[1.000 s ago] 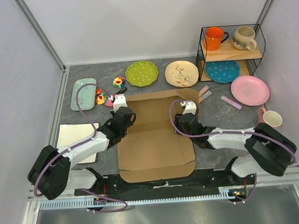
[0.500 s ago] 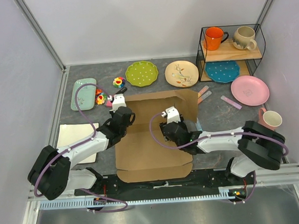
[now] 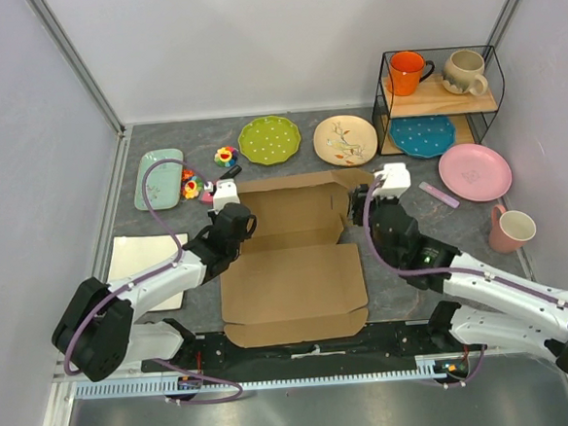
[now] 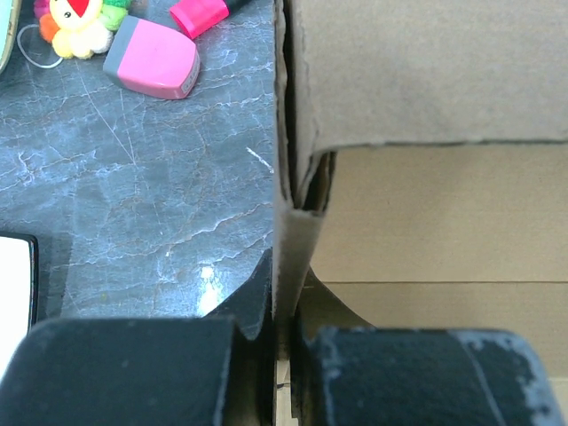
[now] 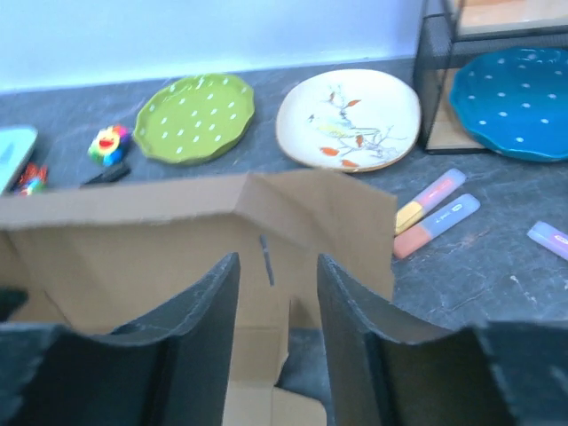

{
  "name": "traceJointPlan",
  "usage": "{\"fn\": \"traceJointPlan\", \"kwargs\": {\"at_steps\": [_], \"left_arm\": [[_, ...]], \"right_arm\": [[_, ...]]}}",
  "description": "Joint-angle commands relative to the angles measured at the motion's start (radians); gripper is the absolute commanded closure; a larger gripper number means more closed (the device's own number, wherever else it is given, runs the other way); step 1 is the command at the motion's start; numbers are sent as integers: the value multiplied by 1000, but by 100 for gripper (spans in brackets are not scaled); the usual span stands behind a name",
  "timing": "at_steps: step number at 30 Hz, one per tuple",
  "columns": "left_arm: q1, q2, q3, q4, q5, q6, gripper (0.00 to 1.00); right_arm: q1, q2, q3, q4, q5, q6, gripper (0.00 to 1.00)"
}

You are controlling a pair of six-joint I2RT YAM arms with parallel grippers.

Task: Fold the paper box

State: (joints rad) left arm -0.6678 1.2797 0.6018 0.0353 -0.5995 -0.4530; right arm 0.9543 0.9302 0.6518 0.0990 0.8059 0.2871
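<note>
The paper box (image 3: 294, 281) lies open in the middle of the grey table (image 3: 431, 217) between the two arms, its near panel flat and reaching almost to the table's near edge, its far part lifted into upright flaps. The left gripper (image 4: 284, 311) sits at the box's left edge, its fingers pressed together on the standing side wall, whose cardboard edge runs up between them in the left wrist view. The right gripper (image 5: 277, 266) hovers at the box's far right corner with its fingers spread and nothing between them; beyond them the right flap stands with a short slit in it. To the left of the box a white tray (image 3: 151, 266) lies partly under the left arm, and farther back a mint dish (image 3: 159, 178) sits beside a small flower toy (image 3: 225, 157) and a pink eraser (image 4: 151, 58). To the right stand a pink cup (image 3: 511, 227) and a pink plate (image 3: 474, 171), with markers (image 3: 389, 176) just beyond the right gripper. At the back lie a green plate (image 3: 269, 139) and a cream plate (image 3: 344, 140), and a wire rack (image 3: 387, 118) holds a blue plate (image 3: 423, 136), an orange mug (image 3: 408, 72) and a beige mug (image 3: 465, 72)
</note>
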Motion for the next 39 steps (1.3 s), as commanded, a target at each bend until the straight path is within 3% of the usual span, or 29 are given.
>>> {"fn": "traceJointPlan", "kwargs": {"at_steps": [1, 3, 10, 15, 23, 26, 27, 30, 35, 39], "left_arm": [[-7, -13, -31, -64, 41, -41, 98], [-9, -20, -36, -64, 44, -42, 98], [-9, -49, -51, -69, 50, -44, 98], [-9, -56, -53, -68, 53, -46, 98], [-7, -51, -54, -64, 52, -46, 98], [-9, -42, -53, -61, 52, -47, 98], [-9, -42, -51, -61, 50, -46, 98], [-9, -37, -48, -61, 46, -47, 98], [-9, -46, -50, -60, 40, -47, 98], [-9, -48, -50, -60, 49, -50, 98]], "right_arm": [[-100, 62, 80, -70, -56, 72, 59], [-127, 96, 104, -71, -80, 110, 63], [-302, 263, 155, -16, -267, 213, 62], [-334, 338, 189, 24, -341, 208, 62], [-333, 406, 181, 31, -582, 233, 68], [-333, 348, 166, 4, -535, 221, 59], [-335, 323, 160, -22, -507, 216, 46], [-333, 222, 152, -89, -374, 193, 28], [-336, 127, 100, -162, -216, 170, 23], [-344, 159, 54, -160, -206, 196, 22]]}}
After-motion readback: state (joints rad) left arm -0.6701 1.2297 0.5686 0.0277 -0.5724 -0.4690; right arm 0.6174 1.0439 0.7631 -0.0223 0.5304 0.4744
